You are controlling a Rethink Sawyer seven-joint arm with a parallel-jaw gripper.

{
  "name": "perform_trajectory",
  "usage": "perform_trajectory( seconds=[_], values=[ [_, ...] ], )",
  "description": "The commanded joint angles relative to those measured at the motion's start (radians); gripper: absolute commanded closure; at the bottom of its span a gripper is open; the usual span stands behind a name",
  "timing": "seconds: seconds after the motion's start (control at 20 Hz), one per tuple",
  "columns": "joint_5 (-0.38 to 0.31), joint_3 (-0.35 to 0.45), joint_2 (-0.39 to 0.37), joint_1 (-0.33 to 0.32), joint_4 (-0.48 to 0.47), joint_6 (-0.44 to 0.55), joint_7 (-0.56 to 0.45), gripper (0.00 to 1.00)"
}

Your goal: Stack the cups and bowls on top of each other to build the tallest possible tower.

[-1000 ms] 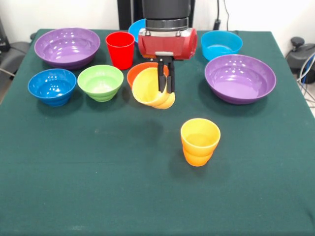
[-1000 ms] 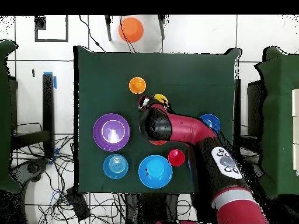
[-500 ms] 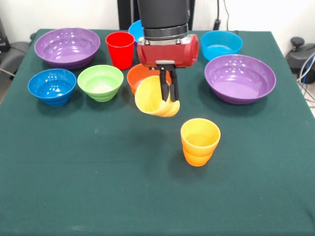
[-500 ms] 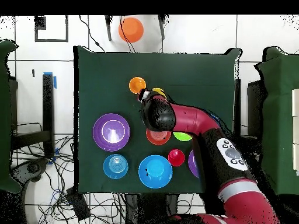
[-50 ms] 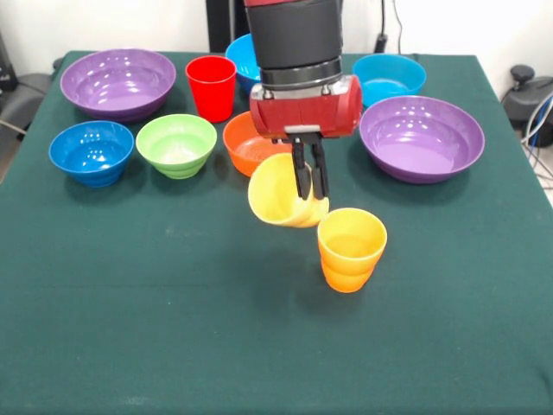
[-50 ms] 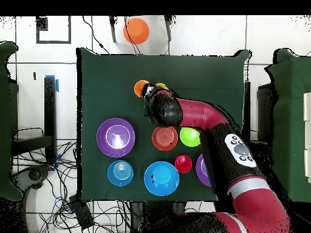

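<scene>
Yellow cup (image 5: pixel 281 190) carried toward orange cup (image 5: pixel 351 249)
Gripper (image 5: pixel 310 186) pinched cup's rim, cup tilted sideways, just beside orange cup — prob. to stack.

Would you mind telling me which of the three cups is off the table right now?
The yellow cup: the gripper holds it tilted in the air beside the orange cup, while the orange cup and the red cup stand upright on the table.

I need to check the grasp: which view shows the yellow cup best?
The front view: the yellow cup hangs tilted, its rim pinched in the gripper, beside the orange cup. In the overhead view the arm hides all but a yellow sliver.
</scene>
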Motion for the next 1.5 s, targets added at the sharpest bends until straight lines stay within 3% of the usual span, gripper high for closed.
perform_trajectory(
  seconds=[0.05, 0.2, 0.35, 0.55, 1.0, 1.05, 1.3, 1.5],
  values=[
    [-0.085, 0.095, 0.07, 0.012, -0.085, 0.083, -0.122, 1.0],
    [-0.094, 0.081, 0.059, 0.023, -0.106, 0.164, -0.154, 1.0],
    [-0.13, -0.038, 0.023, 0.102, -0.173, 0.307, -0.162, 1.0],
    [-0.155, -0.07, 0.017, 0.129, -0.213, 0.389, -0.166, 1.0],
    [-0.233, -0.064, 0.031, 0.141, -0.273, 0.385, -0.14, 1.0],
    [-0.251, -0.066, 0.033, 0.146, -0.283, 0.384, -0.128, 0.0],
    [-0.29, -0.087, 0.039, 0.152, -0.31, 0.379, -0.129, 0.0],
    [-0.268, -0.046, 0.043, 0.109, -0.285, 0.411, -0.155, 0.0]
  ],
)
